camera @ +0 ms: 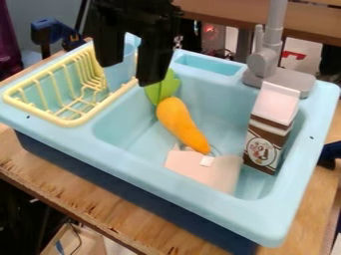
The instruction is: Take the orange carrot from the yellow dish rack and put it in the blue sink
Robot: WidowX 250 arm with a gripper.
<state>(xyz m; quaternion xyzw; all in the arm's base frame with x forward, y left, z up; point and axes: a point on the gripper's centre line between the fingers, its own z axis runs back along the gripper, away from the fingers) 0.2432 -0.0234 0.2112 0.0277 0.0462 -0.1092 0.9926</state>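
Gripper: the black gripper (131, 73) hangs over the back left part of the sink (150, 177), as the view shows it, its two fingers spread well apart with an open gap between them. The finger on the right is near the carrot's leaves.
Carrot: the orange toy carrot (178, 122) lies in the sink's basin, slanting from the back left toward the middle, with its green leaves (162, 88) at the back end and its narrow tip toward the front.
Pink piece: a pale pink, flat piece (196, 170) with a small white patch lies in the front part of the sink's basin, right by the carrot's tip.
Carton: a white and brown carton (271, 124) stands, tilted, inside the sink's basin at the right, its white top rising above the rim.
Rack: a yellow dish rack (67, 121) sits in the left part of the sink, next to the basin.
Faucet: the grey faucet (265, 60) stands on the sink's back right edge, behind the carton.
Body: light blue above, dark blue beneath.
Table: a wooden tabletop (83, 196) lies under the sink and shows along its front.
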